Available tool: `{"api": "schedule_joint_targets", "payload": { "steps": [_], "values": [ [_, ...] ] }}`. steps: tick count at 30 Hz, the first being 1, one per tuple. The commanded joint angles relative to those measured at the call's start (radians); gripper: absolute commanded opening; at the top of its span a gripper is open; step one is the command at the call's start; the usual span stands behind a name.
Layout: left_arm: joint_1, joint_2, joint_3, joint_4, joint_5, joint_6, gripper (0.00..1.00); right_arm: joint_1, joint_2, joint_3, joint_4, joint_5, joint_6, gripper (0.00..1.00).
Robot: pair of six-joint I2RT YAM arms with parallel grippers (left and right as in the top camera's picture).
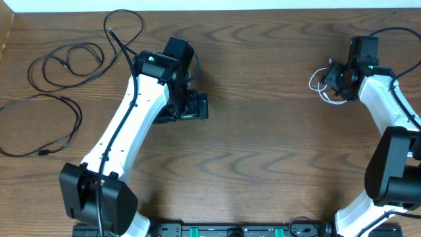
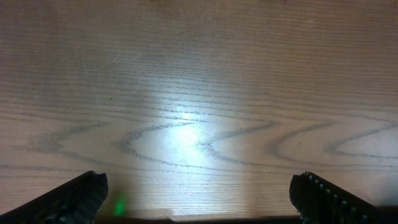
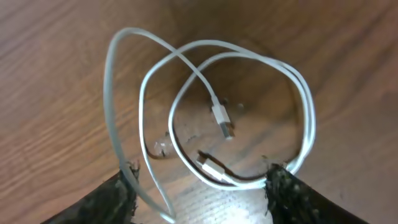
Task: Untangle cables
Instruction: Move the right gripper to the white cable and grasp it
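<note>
Two thin black cables lie in loose loops at the table's far left: one (image 1: 69,56) at the back, one (image 1: 49,125) nearer the front. A short white cable (image 1: 323,89) lies coiled at the back right. In the right wrist view its loops (image 3: 149,81) and two plugs lie on the wood between and ahead of my closing right gripper (image 3: 202,183), whose fingers straddle the coil. My left gripper (image 2: 199,196) is open and empty over bare wood near the table's middle; it also shows in the overhead view (image 1: 192,105).
A thicker black wire (image 1: 122,26) runs from the left arm toward the back left of the table. The table's back edge (image 1: 217,5) lies close behind both arms. The right arm's wire (image 1: 395,33) loops at the far right.
</note>
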Motion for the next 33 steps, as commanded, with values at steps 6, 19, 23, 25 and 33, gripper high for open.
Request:
{"api": "schedule_joint_targets", "payload": {
  "steps": [6,19,23,25,33],
  "values": [
    [0.000,0.005,-0.006,-0.004,-0.014,0.013,0.98,0.002,-0.015,-0.055,0.084,0.003,-0.002,0.36],
    [0.000,0.005,-0.006,-0.004,-0.014,0.013,0.98,0.002,-0.015,-0.057,0.138,0.001,-0.003,0.18],
    [0.000,0.005,-0.006,-0.004,-0.013,0.013,0.98,0.002,-0.020,-0.056,0.137,-0.027,-0.003,0.01],
    [0.000,0.005,-0.006,-0.004,-0.013,0.013,0.98,-0.001,-0.041,-0.052,0.137,-0.120,-0.003,0.01],
    [0.000,0.005,-0.006,-0.004,-0.013,0.013,0.98,-0.003,-0.275,-0.023,0.170,-0.501,0.185,0.01]
  ]
}}
